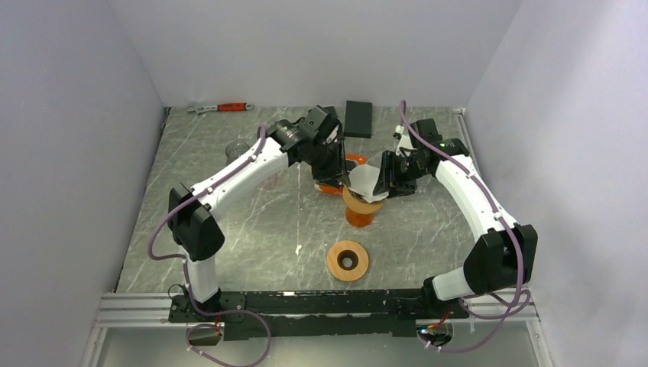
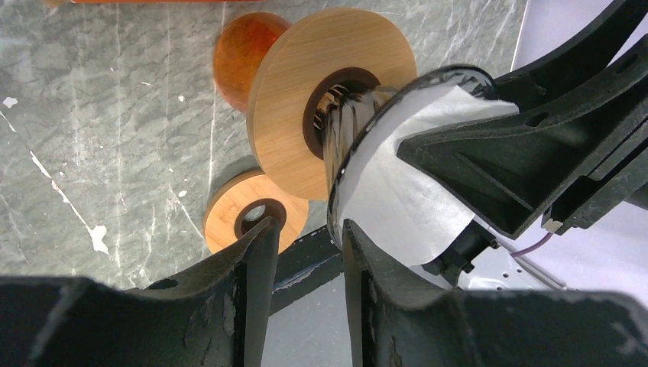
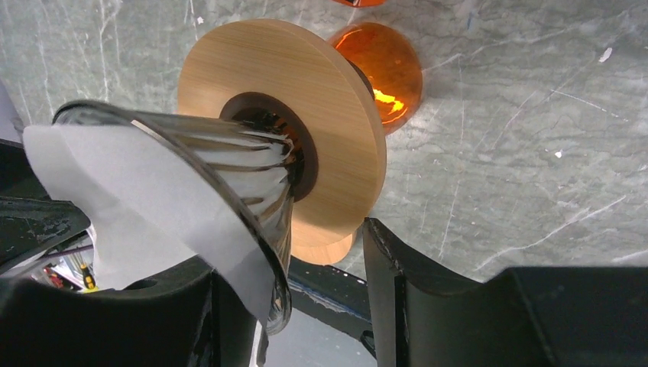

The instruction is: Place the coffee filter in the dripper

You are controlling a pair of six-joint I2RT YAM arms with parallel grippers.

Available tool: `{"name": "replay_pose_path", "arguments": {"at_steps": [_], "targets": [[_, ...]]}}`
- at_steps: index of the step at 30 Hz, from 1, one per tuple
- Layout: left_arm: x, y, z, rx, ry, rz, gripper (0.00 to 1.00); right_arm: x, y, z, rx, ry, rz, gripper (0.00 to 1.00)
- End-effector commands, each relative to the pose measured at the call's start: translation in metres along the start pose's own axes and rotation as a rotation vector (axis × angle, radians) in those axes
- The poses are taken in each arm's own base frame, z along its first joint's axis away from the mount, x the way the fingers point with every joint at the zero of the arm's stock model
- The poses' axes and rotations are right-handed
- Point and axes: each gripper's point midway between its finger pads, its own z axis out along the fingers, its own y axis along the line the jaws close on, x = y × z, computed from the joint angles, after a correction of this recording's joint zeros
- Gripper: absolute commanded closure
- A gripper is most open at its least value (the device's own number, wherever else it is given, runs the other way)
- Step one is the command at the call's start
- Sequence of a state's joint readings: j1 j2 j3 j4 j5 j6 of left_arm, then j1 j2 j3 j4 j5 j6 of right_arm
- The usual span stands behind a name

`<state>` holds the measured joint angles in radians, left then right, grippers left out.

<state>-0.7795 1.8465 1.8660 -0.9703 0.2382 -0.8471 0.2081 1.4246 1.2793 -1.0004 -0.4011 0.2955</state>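
Filter (image 3: 137, 199): inside the dripper (image 3: 321, 99), whose rim sits between my open right jaws, seemingly pressing paper to glass; left jaws slightly parted, around the rim too.

We observe the white coffee filter (image 1: 366, 180) atop the dripper (image 1: 361, 202); a wooden ring (image 1: 348, 261) lies apart on the worktop (image 1: 252, 229).
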Motion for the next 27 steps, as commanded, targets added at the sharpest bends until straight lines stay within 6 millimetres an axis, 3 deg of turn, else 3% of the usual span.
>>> {"name": "replay_pose_path", "arguments": {"at_steps": [1,10,27], "targets": [[0.001,0.002,0.002,-0.012,0.007,0.007,0.58,-0.005,-0.002,0.005,-0.004,-0.020,-0.014,0.49],[0.000,0.002,0.003,-0.020,0.013,0.009,0.58,-0.005,-0.001,0.006,-0.011,-0.019,-0.012,0.46],[-0.019,-0.030,-0.027,0.095,-0.093,0.015,0.52,-0.033,0.035,-0.027,-0.105,-0.095,-0.031,0.38]]}}
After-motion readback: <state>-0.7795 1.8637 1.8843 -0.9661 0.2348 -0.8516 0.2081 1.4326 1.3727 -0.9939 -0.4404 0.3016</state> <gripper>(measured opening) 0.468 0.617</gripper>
